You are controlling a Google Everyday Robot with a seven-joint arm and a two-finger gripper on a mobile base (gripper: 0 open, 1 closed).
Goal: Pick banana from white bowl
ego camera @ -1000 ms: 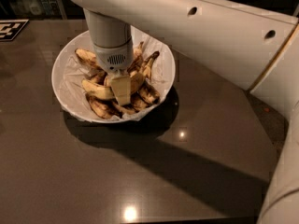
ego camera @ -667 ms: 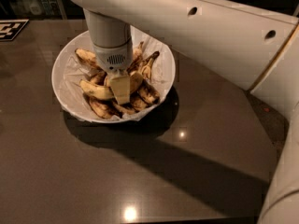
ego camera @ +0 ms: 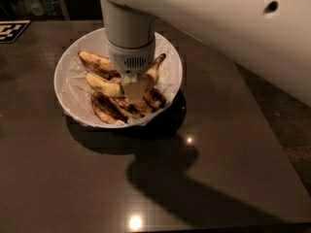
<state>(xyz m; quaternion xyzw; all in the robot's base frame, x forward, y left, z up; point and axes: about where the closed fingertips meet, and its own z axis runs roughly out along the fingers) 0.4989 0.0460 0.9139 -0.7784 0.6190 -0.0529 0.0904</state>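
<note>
Over the white bowl: we are lifting the gripper from the pile.
Banana: held in the gripper, sticking out at its 9 o'clock, long axis running 10 to 4.
Grip: closed on the banana.

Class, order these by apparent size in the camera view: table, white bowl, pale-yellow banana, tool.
1. table
2. white bowl
3. banana and tool, over the bowl: unranked, the tool is nearer the camera.

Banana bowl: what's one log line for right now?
gripper: low over white bowl | banana: held in gripper, over the other bananas | status: being lifted
</note>
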